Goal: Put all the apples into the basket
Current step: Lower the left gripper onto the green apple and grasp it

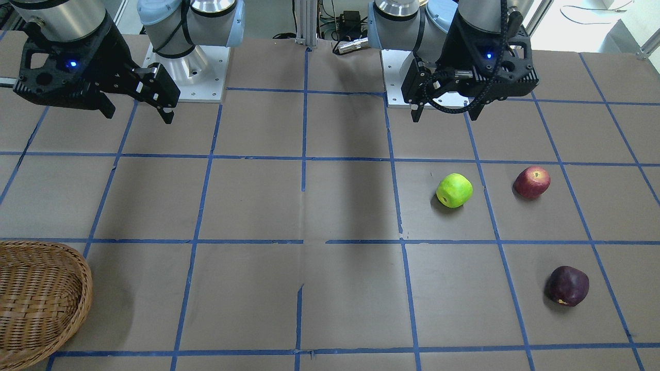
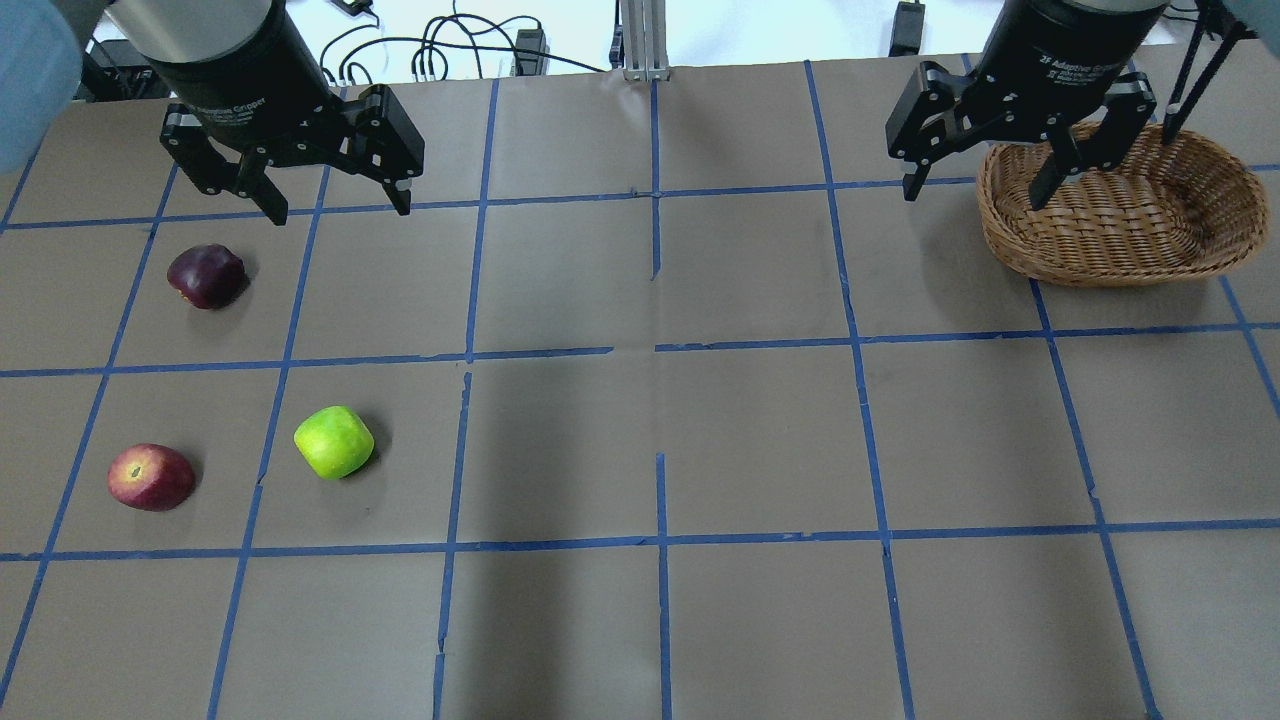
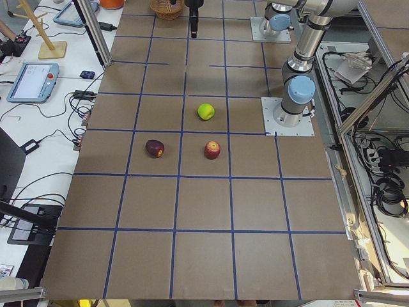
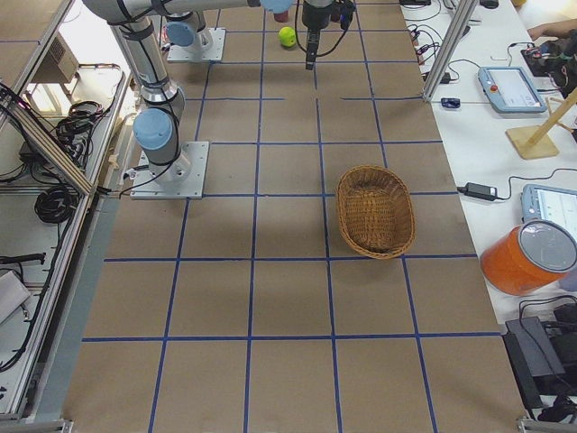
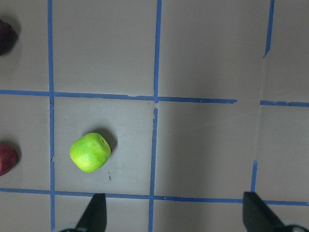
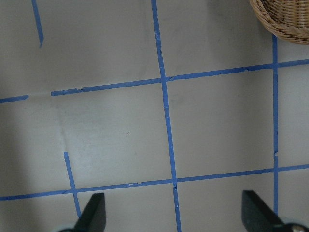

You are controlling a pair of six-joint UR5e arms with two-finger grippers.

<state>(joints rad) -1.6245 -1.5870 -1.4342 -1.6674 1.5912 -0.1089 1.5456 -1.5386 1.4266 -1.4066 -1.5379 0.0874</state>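
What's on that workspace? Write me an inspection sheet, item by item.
Surface: brown table gridded with blue tape.
Job's things: green apple, red apple and maroon apple lie apart on the robot's left side; basket on its right, no apple in it.
Clutter: nothing seen.
Pincers: left pincer open, raised near the apples; right pincer open, raised near the basket.
Cables: black cables behind the table's far edge.
Surroundings: side bench with teach pendant and orange container.

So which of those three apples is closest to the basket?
The yellow-green apple; the red apple and the maroon apple lie farther from the basket.
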